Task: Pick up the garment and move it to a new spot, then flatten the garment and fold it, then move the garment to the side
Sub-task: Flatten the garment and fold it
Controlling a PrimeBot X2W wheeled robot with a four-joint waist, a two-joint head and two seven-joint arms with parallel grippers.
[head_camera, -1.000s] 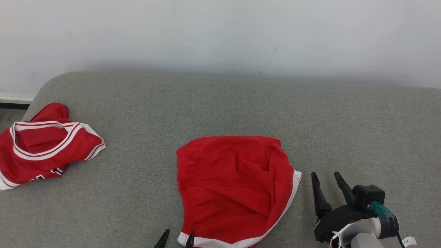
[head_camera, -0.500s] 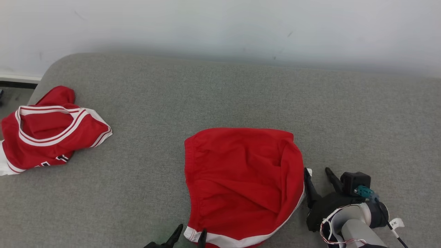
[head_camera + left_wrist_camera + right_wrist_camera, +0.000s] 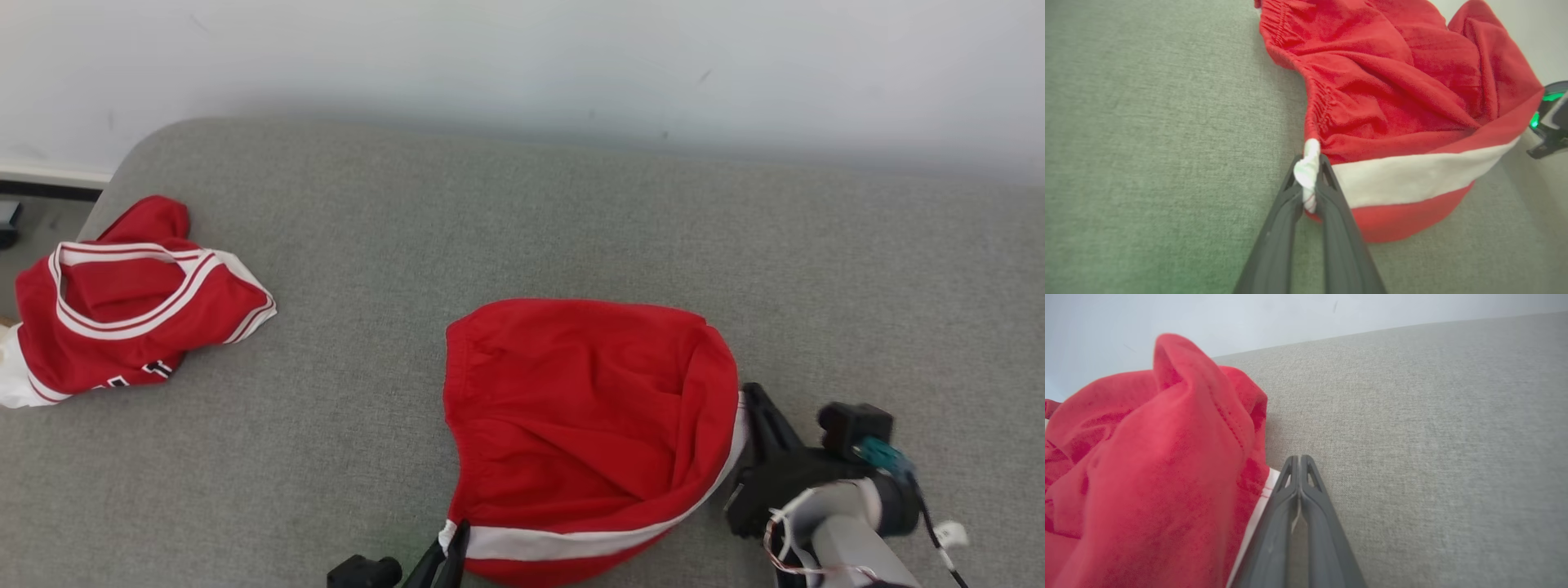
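On the grey cushion [image 3: 571,220], a pair of red shorts [image 3: 588,408] lies in the middle, rumpled and partly bunched, with deep creases across the cloth. A white band [image 3: 1412,179] runs along the near edge of the shorts, with more red cloth below it. The gathered elastic seam [image 3: 1323,110] runs down the shorts' left side.

At the near left corner of the shorts, the left gripper [image 3: 1311,163] has its two dark fingers drawn in narrow, pinching the bunched white end of the band between their tips. That corner is lifted a little where the fingers squeeze it.

At the right side of the shorts, the right gripper [image 3: 1299,458] has its fingers pressed flat together, tip against tip. The white edge of the shorts lies just beside its left finger, touching it or nearly so. No cloth is visible between the tips, and I cannot tell whether any is caught lower down. The red cloth rises in a tall fold right next to this gripper.

Well to the left of the shorts, near the cushion's rounded corner, lies a crumpled red jersey [image 3: 131,310] with white and dark trim. Beyond the shorts, a pale wall [image 3: 522,57] stands behind the cushion.
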